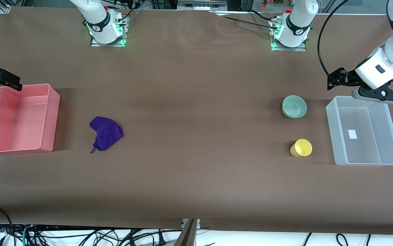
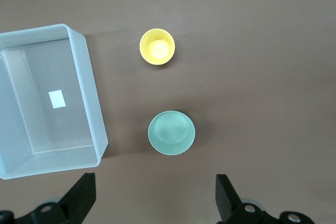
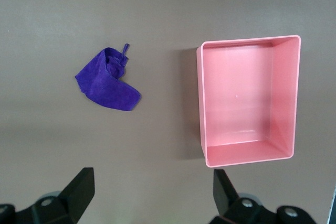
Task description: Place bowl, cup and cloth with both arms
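The pale mint-green bowl point(image 1: 294, 106) stands upright on the brown table toward the left arm's end. The yellow cup point(image 1: 301, 148) stands nearer to the front camera than the bowl. Both show in the left wrist view, bowl point(image 2: 171, 132) and cup point(image 2: 157, 46). The purple cloth point(image 1: 106, 133) lies crumpled toward the right arm's end, also in the right wrist view point(image 3: 107, 83). My left gripper point(image 1: 380, 95) point(image 2: 156, 198) hangs high, open and empty. My right gripper point(image 1: 1, 80) point(image 3: 152, 192) hangs high by the pink bin, open and empty.
A clear plastic bin point(image 1: 333, 133) point(image 2: 89, 93) stands beside the bowl and cup at the left arm's end. A pink bin point(image 1: 51, 116) point(image 3: 202, 103) stands beside the cloth at the right arm's end. Both bins hold nothing.
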You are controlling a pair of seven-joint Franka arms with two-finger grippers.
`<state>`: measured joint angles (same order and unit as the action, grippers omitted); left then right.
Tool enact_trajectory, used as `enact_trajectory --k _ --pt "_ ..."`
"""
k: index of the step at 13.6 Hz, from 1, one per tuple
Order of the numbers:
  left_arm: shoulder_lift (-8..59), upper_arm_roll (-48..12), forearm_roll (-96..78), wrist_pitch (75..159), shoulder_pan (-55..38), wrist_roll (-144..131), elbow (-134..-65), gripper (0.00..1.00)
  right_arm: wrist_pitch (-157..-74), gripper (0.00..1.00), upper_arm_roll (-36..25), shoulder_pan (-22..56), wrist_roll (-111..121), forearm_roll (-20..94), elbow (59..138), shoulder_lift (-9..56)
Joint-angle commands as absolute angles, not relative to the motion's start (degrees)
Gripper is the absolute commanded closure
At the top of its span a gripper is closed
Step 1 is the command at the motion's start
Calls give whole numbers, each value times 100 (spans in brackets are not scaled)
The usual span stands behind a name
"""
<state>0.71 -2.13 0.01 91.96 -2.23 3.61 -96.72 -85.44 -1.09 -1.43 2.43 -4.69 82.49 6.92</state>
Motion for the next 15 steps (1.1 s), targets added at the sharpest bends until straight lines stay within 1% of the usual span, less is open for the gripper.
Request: enact_trajectory --k 1,11,15 --pt "88 -158 -70 9114 -272 325 -9606 0 -8508 0 -105 -176 290 -396 8104 747" --pt "97 -158 -70 9105 -272 351 -9606 0 -8508 0 -106 -176 299 -404 8104 747" --pt "167 -158 -70 8859 -272 387 -9694 0 -8508 0 -106 -176 299 -404 8104 747"
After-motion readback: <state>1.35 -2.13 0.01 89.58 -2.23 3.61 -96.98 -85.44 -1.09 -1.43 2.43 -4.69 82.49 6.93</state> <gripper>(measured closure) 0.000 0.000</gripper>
